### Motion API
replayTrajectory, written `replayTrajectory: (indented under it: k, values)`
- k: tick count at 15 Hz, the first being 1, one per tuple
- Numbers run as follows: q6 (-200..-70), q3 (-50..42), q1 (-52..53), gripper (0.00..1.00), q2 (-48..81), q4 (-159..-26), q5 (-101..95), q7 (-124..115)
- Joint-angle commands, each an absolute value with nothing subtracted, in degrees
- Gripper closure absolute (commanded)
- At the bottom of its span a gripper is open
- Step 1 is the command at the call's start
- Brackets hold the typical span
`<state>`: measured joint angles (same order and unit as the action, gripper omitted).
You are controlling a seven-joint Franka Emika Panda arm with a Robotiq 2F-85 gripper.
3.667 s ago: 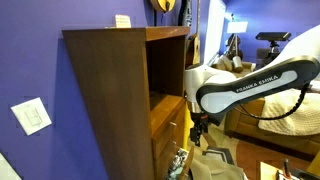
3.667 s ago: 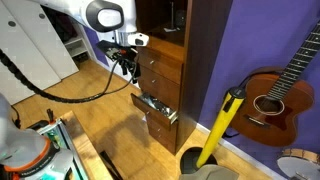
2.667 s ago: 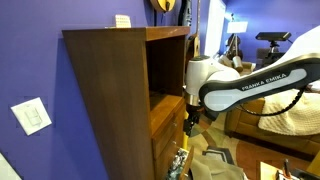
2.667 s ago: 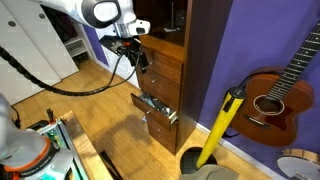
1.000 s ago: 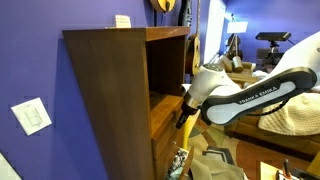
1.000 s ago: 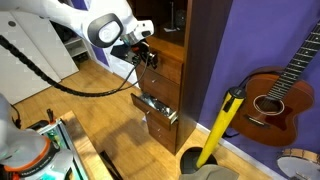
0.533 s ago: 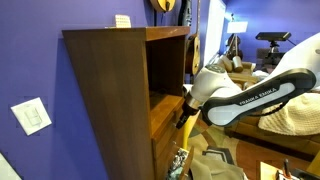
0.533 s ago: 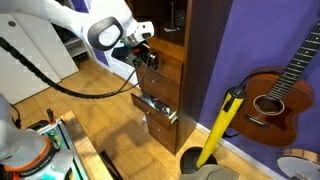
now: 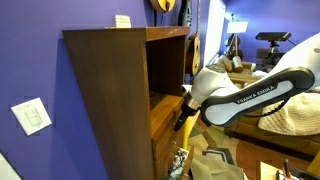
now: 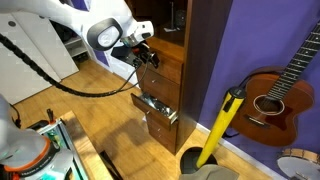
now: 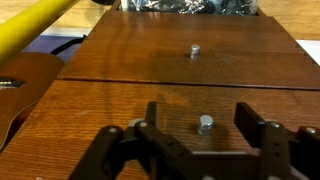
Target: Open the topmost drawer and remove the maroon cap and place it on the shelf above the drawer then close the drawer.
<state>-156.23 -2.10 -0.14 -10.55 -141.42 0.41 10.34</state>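
- Hovering right at the front of the topmost drawer (image 11: 90,120), the gripper (image 11: 198,112) has its small metal knob (image 11: 205,124) sitting between the jaws.
- The fingers (image 11: 153,122) are spread wide, one on each side of the knob, with clear wood showing between each pad and the metal. Nothing is gripped.
- The drawer is fully shut, flush with the front below it, so the maroon cap is out of sight. Presumably it is inside, but nothing here proves that.
- The shelf (image 10: 168,39) lies just above the drawer, in the open compartment. From these angles I cannot tell what, if anything, lies on it.
- Step in hand, as I read it: close on the knob, then pull straight out. The task has barely begun.
- Risk one: the knob is small and smooth. If the pads close off-centre or too shallow, they could slide off the moment the pull starts.
- Risk two: a pull that drifts sideways or downward could rack the drawer in its runners and jam it.
- Risk three: a lower drawer (image 10: 157,108) hangs open further down, full of clutter. An arm dropping low while backing off could clip it.
- Risk four: pull too far and the drawer could tip out. Pull too little and there is no room to reach the cap.
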Motion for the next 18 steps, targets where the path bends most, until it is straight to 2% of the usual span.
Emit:
replayTrajectory:
  k: [1,7,8,9,10,18]
  values:
    - [-157.8,-2.8,1.2,0.52,-9.7,-141.5,3.1,12.4]
    - [-160.3,-3.0,2.1,0.97,-8.9,-141.5,6.0,13.9]
    - [-160.4,-3.0,2.1,1.0,-8.8,-141.5,6.2,13.9]
    - [-160.2,-3.0,2.0,1.0,-8.8,-141.4,6.3,14.0]
    - [-159.5,-2.9,1.8,0.96,-9.0,-141.4,5.8,13.5]
    - [-148.7,-4.1,1.8,0.96,-10.6,-140.3,7.8,17.2]
